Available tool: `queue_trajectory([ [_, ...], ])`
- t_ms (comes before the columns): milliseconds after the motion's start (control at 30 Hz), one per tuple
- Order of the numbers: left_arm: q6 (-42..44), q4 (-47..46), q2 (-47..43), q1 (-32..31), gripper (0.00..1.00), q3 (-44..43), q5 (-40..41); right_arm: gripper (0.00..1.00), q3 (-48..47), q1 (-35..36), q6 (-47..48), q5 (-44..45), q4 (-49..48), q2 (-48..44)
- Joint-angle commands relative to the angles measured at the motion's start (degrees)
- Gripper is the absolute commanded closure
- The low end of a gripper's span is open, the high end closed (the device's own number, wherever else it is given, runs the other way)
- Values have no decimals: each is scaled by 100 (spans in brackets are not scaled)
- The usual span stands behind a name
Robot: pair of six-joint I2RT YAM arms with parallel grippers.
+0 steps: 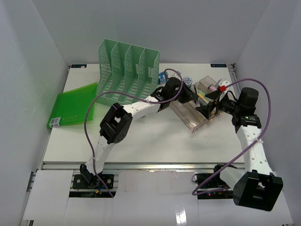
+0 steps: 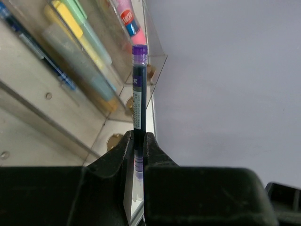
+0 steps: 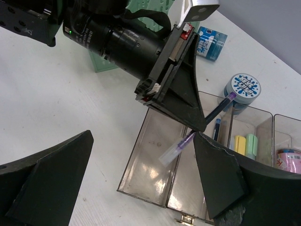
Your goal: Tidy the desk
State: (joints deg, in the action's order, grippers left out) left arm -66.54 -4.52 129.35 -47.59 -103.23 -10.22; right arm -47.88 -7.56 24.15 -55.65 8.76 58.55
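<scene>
The white desk (image 1: pixel 141 136) holds a clear tiered tray (image 1: pixel 190 115) at the right middle. My left gripper (image 1: pixel 194 94) is shut on a purple pen (image 2: pixel 138 89) and holds it above the tray's compartments (image 2: pixel 47 117). In the right wrist view the pen (image 3: pixel 217 109) slants across the tray (image 3: pixel 146 169), with its clear cap end over an empty compartment. My right gripper (image 1: pixel 210 104) is open and empty just right of the left one, hovering over the tray's near end (image 3: pixel 143 136).
A green mesh file rack (image 1: pixel 127 70) stands at the back. A green folder (image 1: pixel 73 106) lies at the left. A round jar (image 3: pixel 244 87) and a blue see-through jar lie behind the tray. Highlighters (image 3: pixel 245 143) and pens lie in the tray's compartments.
</scene>
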Motion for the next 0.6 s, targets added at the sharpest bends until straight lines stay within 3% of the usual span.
queue_trajectory([
  [0, -504, 413, 385, -108, 100, -849, 293, 6, 32, -83, -50, 72, -249, 24],
  [400, -770, 1056, 601, -286, 100, -1072, 1258, 7, 33, -124, -85, 56, -261, -10],
  [567, -891, 1120, 868, -286, 88, -1296, 1150, 7, 37, -166, -85, 63, -261, -6],
])
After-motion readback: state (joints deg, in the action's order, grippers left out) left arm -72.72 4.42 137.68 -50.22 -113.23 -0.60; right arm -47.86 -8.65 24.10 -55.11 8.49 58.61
